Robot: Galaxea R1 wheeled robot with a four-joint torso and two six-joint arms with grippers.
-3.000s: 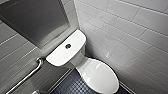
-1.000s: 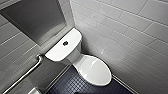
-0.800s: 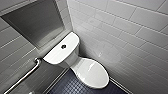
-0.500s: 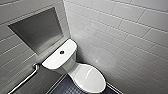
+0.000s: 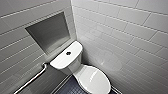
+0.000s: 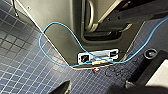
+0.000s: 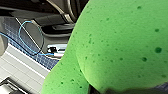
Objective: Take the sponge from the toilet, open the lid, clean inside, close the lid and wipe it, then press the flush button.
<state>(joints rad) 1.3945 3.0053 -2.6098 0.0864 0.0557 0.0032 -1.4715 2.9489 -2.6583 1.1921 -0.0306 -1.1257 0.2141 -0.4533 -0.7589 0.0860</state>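
The white toilet stands in the corner in the head view, its tank against the left wall. A round dark flush button sits on the tank top. The oval lid lies shut over the bowl. In the right wrist view the bright green sponge looms very close, pinched at its lower edge by my right gripper, which is shut on it. The left wrist view looks down on the floor, where my left gripper stands open with nothing between its dark fingertips.
A recessed grey niche is set in the wall above the tank. A silver grab rail runs along the left wall. A tiled wall closes the right side. Dark blue mosaic floor; my base trails a blue cable.
The whole head picture has shifted: the toilet now sits lower and nearer the middle, so the camera has moved. Nothing in the scene itself has moved.
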